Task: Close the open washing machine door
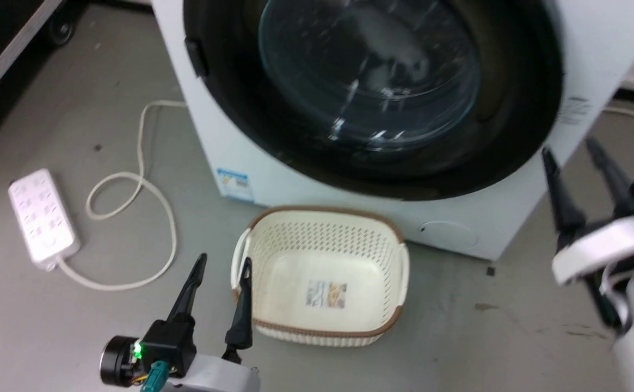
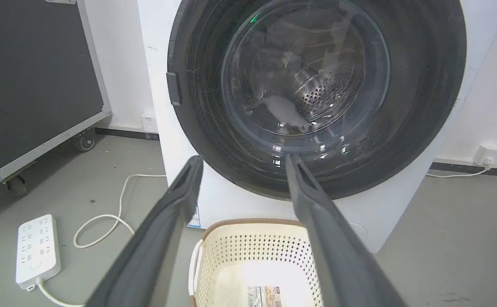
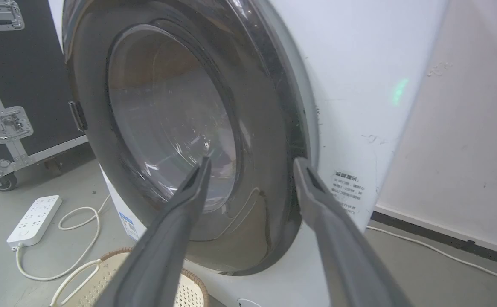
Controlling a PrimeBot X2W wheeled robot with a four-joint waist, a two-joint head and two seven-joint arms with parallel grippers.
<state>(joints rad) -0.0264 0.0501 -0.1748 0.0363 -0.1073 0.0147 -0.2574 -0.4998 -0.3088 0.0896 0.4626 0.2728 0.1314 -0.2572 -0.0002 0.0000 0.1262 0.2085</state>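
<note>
- washing machine door: sits flush vs the front of the washing machine; closed, no gap seen at the rim in right wrist view; faces the robot, upper centre of head view; wide glossy black rim round a bulging clear glass centre
- through the glass, left wrist view: perforated steel drum; pale cloth low inside
- small dark latch tab: on the door's left edge
- blue sticker: on the white front, lower left, below the rim
- basket: cream, perforated, brown-trimmed; stands on the floor just in front of the machine, under the door; paper label on its bottom
- left gripper: low at lower left of head view, beside the basket's left rim; fingers apart, nothing between; well below the door, no contact w/ it; touching the basket or not, cannot tell
- right gripper: at the right, near the machine's lower right corner; fingers spread, empty; tips point at the door rim in its own view, apart from it
- power strip: white, flat on the floor at far left; pale cord loops toward the machine
- black flight case: on castors, left of the machine
- white wall: behind and right
</note>
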